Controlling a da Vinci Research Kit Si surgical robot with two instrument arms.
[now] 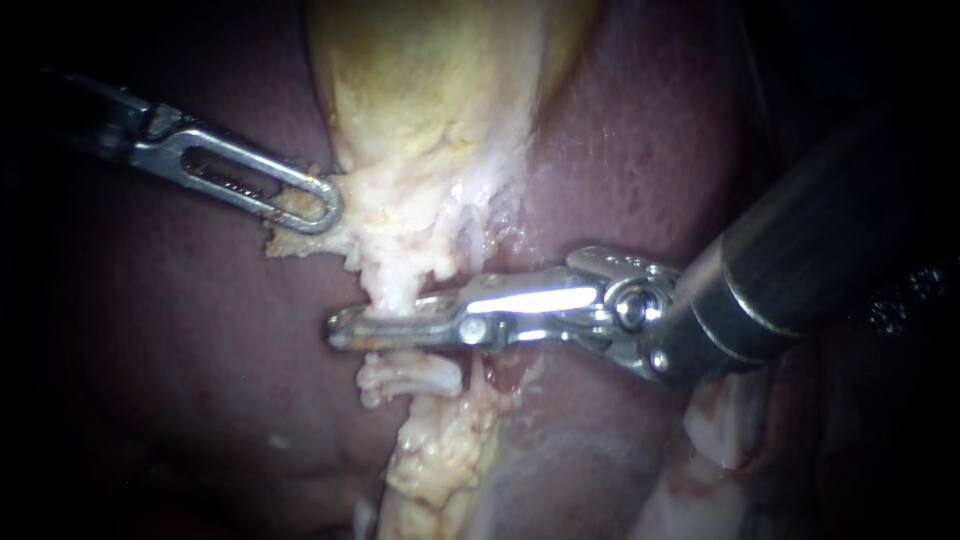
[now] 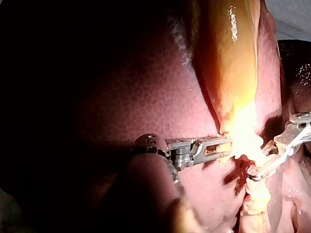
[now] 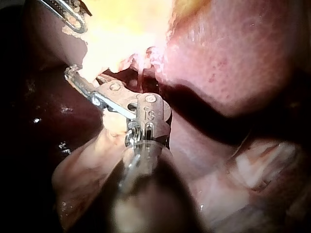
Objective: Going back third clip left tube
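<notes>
- The tube [image 1: 395, 292] sits dead centre in the endoscope view, running 12 to 6. It looks soft, slick and easy to tear.
- My right instrument [image 1: 337, 332] comes in from 3, jaws narrow and pinching the tube crosswise.
- My left instrument [image 1: 322, 205] at 10 is clamped on the gallbladder [image 1: 420, 110] edge.
- I'd only grip it crosswise and gently.

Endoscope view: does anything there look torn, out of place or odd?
Nothing looks broken or spilled. The oddest sight is the ragged, frayed pale tissue under the gallbladder: the left instrument grips a shred, the right instrument lies across it.
</notes>
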